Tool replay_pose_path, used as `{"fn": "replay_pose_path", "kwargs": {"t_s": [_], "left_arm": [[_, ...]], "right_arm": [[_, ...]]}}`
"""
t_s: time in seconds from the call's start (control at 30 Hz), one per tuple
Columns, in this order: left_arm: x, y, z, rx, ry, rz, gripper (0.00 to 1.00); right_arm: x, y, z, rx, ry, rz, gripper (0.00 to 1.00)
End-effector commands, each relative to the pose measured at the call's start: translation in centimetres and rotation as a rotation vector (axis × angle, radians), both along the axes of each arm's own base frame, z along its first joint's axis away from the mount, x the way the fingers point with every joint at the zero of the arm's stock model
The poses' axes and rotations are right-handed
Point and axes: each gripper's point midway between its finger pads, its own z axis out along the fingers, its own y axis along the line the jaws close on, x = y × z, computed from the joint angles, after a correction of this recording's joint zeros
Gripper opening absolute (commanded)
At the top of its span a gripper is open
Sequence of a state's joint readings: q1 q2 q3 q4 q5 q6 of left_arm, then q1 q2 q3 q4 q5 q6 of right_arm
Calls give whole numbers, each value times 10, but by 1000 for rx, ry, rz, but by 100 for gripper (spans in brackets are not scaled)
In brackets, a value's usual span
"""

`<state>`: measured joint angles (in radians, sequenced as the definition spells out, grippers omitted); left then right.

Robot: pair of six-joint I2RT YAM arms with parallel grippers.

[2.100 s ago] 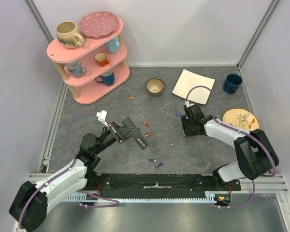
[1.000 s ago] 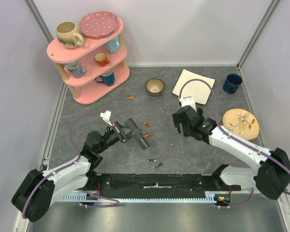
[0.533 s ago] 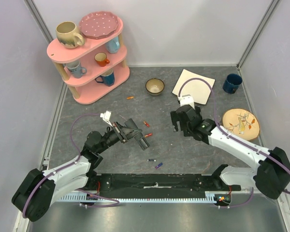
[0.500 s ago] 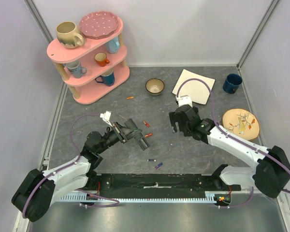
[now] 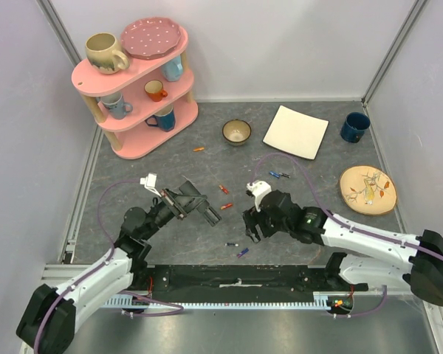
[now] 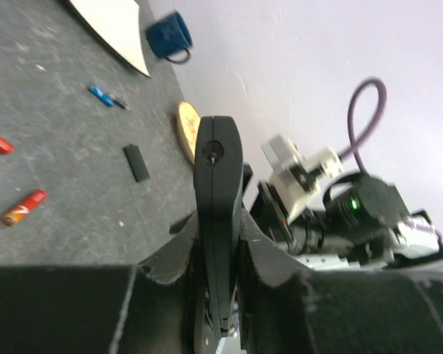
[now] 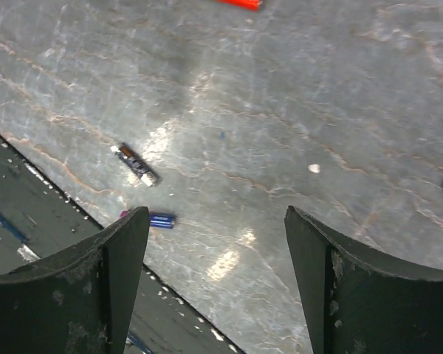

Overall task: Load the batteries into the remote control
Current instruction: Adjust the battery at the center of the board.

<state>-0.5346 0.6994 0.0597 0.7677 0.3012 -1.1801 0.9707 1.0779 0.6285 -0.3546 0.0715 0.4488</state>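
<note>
Near the front centre of the worktop (image 5: 207,169), the left claw (image 5: 197,205) was closed on the remote control (image 5: 209,214). The left wrist view showed the remote control (image 6: 216,221) edge-on, clamped between the two fingers (image 6: 260,254), with its free end projecting beyond them toward the right arm (image 6: 358,214).

The right claw (image 5: 249,226) was positioned just right of the remote control's free end, apart from it. Its jaws stood wide apart with nothing between them. In the right wrist view, the right claw (image 7: 215,221) faced down at the worktop, and bare surface and one end of the purple battery showed in the gap.

Battery positions were as follows:
- A dark battery (image 5: 232,244) lay near the front edge, just beside the right claw; the right wrist view showed it (image 7: 136,164) ahead of one fingertip.
- A purple battery (image 5: 242,253) lay just beside the dark battery, closer to the front edge (image 7: 161,220).
- A red battery (image 5: 224,189) and an orange-red battery (image 5: 227,205) lay between the two claws.
- An orange battery (image 5: 198,150) lay near the pink shelf (image 5: 144,140).
- A blue battery (image 5: 274,175) lay in front of the white square plate (image 5: 296,131).

A small flat black piece (image 6: 136,162) lay on the worktop beyond the remote control.
</note>
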Motion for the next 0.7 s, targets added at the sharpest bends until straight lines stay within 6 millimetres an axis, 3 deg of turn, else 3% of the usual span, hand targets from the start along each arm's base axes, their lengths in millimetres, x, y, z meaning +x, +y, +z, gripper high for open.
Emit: {"fn": "replay_pose_path", "kwargs": {"t_s": [0.0, 0.13, 0.2, 0.23, 0.3, 0.4, 0.43, 0.67], "left_arm": [[12, 19, -14, 4, 50, 74, 2], [10, 27, -14, -25, 71, 56, 2], [9, 30, -9, -38, 61, 53, 2], [10, 32, -8, -39, 59, 57, 2], [7, 32, -5, -38, 43, 53, 2], [5, 32, -5, -42, 38, 46, 2], [5, 32, -4, -46, 38, 44, 2], [0, 30, 1, -46, 14, 20, 2]], "right_arm": [[1, 26, 8, 40, -40, -12, 82], [27, 42, 9, -10, -104, -45, 81], [45, 52, 19, -5, -147, -79, 80], [51, 56, 10, -30, -136, -91, 79], [70, 67, 19, -5, -152, -128, 78], [94, 82, 11, -4, -144, -159, 75], [101, 90, 17, 21, -144, -154, 74], [147, 102, -6, 8, -104, -151, 59]]}}
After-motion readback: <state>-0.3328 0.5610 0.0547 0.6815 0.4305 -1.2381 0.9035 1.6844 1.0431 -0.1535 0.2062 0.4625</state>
